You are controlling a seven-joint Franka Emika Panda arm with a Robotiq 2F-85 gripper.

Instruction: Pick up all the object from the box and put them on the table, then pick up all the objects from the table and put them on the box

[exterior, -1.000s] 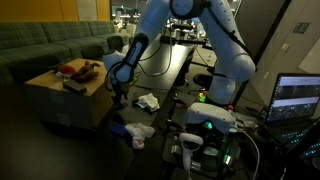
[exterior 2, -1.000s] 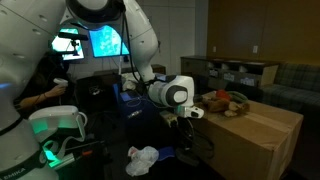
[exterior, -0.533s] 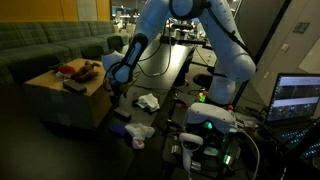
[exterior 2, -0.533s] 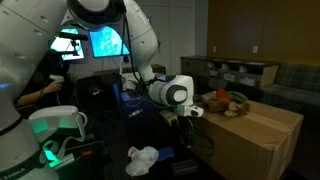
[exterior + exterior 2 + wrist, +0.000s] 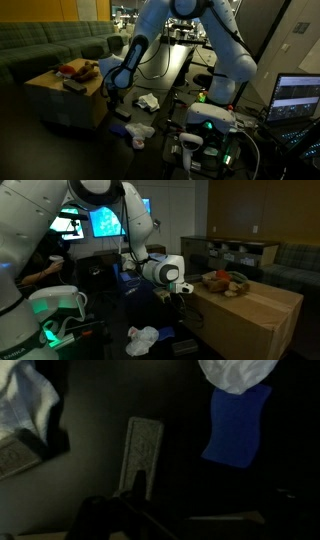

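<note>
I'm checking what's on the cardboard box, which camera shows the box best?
An exterior view: the box is close, its top and the pile on it plain. In an exterior view the box sits smaller, dimmer. The wrist view misses it.

You see a dim room, green sofa (image 5: 45, 45) by the wall, glowing laptop screen (image 5: 298, 97), bright monitors (image 5: 95, 222) at the back.

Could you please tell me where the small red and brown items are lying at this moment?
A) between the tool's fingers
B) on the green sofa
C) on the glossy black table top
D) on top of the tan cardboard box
D, since in an exterior view the red and brown items rest on the top face of the tan cardboard box.
</note>
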